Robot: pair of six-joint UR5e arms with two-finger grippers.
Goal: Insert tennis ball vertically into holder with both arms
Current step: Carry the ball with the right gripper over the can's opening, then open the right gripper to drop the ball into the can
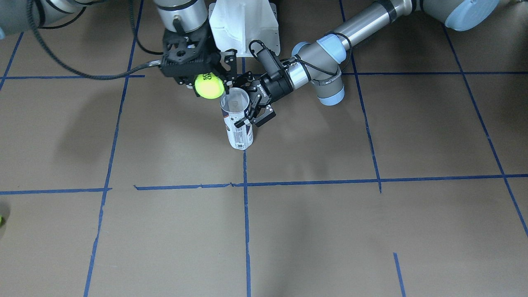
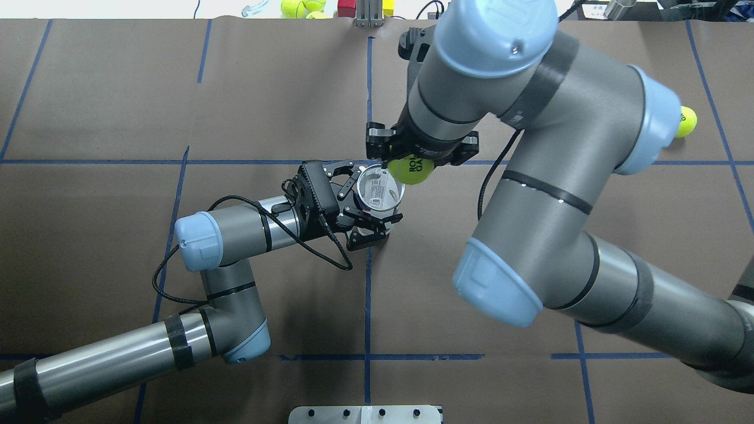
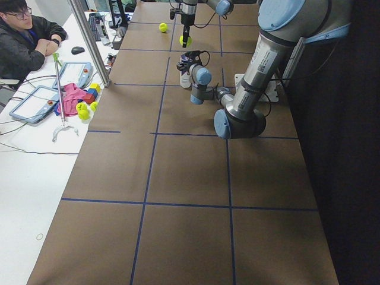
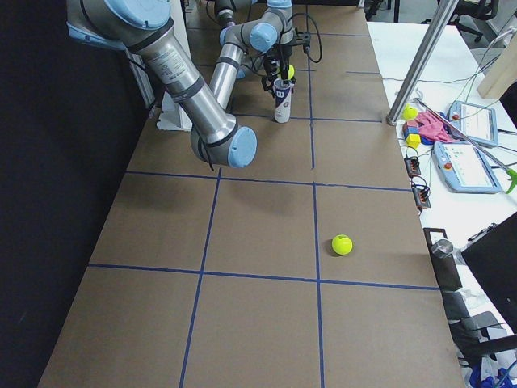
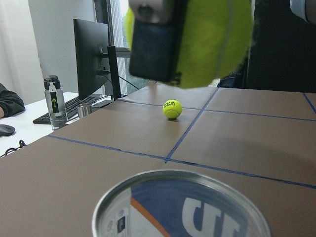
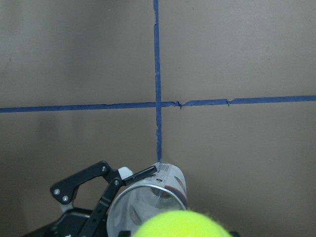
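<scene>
The holder point(image 1: 238, 123), a clear tube with a navy-and-white label, stands upright on the brown table with its mouth open upward point(image 2: 380, 191). My left gripper point(image 1: 238, 105) is open around the holder's upper part from the side point(image 2: 375, 199). My right gripper point(image 1: 208, 84) points down and is shut on a yellow-green tennis ball point(image 2: 410, 169). The ball hangs above the holder's rim, offset to one side of the mouth. The left wrist view shows the rim point(image 5: 182, 207) below the ball point(image 5: 212, 39). The right wrist view shows the ball point(image 6: 185, 224) beside the holder's mouth point(image 6: 148, 202).
A second tennis ball point(image 4: 342, 244) lies loose on the table on my right point(image 2: 686, 121). The white pedestal base point(image 1: 245, 29) stands at the robot's side. A seated operator point(image 3: 24, 35), a metal post point(image 3: 89, 41), tablets and blocks are at the side table.
</scene>
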